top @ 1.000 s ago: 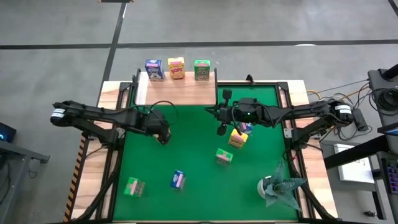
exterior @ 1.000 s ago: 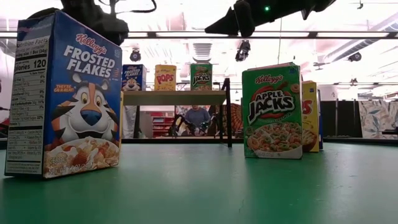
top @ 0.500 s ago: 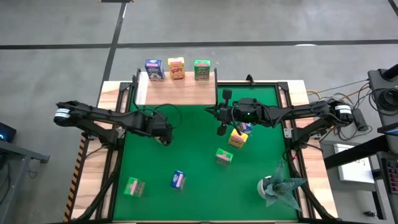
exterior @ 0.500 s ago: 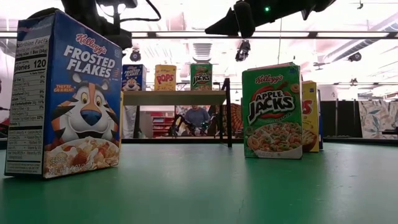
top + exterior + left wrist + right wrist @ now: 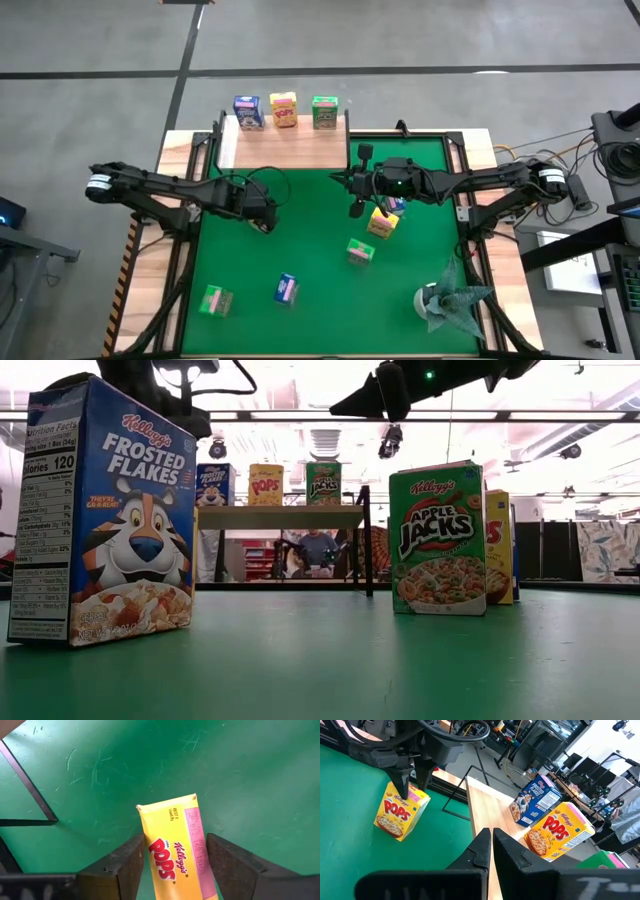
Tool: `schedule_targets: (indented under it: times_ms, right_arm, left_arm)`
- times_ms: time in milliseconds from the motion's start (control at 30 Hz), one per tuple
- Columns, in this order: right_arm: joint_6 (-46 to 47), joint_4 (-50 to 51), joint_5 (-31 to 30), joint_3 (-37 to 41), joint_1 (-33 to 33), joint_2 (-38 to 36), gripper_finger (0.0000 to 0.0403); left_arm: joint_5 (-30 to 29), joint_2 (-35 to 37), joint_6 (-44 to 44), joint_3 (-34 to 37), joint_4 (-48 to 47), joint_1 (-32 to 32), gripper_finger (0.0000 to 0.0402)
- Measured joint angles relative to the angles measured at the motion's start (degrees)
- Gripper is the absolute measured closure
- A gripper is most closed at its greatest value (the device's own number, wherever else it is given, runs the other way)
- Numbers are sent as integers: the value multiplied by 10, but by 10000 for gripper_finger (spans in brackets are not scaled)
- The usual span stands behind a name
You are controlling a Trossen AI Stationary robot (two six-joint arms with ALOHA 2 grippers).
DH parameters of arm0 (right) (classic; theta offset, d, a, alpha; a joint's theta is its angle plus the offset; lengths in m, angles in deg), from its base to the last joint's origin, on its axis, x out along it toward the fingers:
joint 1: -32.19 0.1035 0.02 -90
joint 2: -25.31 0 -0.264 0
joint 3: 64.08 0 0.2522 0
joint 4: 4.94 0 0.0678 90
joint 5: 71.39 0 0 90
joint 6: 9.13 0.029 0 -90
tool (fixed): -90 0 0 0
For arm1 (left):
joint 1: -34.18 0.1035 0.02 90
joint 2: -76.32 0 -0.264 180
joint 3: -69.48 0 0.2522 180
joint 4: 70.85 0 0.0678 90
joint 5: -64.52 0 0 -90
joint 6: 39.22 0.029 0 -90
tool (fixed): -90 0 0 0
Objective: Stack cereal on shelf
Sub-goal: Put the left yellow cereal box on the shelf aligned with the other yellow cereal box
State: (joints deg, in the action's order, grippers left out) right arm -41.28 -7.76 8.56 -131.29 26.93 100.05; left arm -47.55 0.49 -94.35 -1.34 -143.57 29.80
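A yellow cereal box stands on the green mat, left of centre. My left gripper comes down over its top and is still part open around it; in the high view the gripper hides the box. My right gripper hangs shut and level above the mat's middle, touching nothing. The wooden shelf stands at the far edge with a blue, a yellow and a green box along its far side. Several more boxes stand on the mat. My left gripper straddles the yellow box near its top panel, one finger by the printed front face and one by the back face. The fingers slant down from above and lie across the narrow top. The box stays upright with its base on the mat.
On the mat stand a yellow box and a blue one under my right arm, a green box, a blue box and a green box. A foil-like wad sits near right. A person shows beyond the table.
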Motion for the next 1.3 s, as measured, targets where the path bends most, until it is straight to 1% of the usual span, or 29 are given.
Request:
schedule_targets:
  times_ms: [300,467,567,700,833,933,1033,1133,1233,1300]
  right_arm:
    - [0,0,0,0,0,0,394]
    - [0,0,0,0,0,0,394]
    - [0,0,0,0,0,0,394]
    - [0,0,0,0,0,0,394]
    - [0,1,0,0,0,0,394]
    - [0,1,0,0,0,0,394]
    - [0,1,0,0,0,0,394]
    - [1,1,0,0,0,0,394]
    - [1,1,0,0,0,0,394]
    - [1,1,0,0,0,0,394]
  left_arm:
    - [0,0,8,0,0,0,225]
    - [1,0,43,-11,-5,0,228]
    - [5,0,115,-34,-12,-4,228]
    - [5,0,223,-87,-37,-16,229]
    - [11,0,371,-155,-46,-29,229]
    - [33,0,484,-213,-46,-29,229]
    - [38,0,581,-264,-45,-19,229]
    - [38,0,652,-303,-45,3,229]
    - [39,0,707,-325,-45,39,229]
    - [50,0,742,-332,-41,70,229]
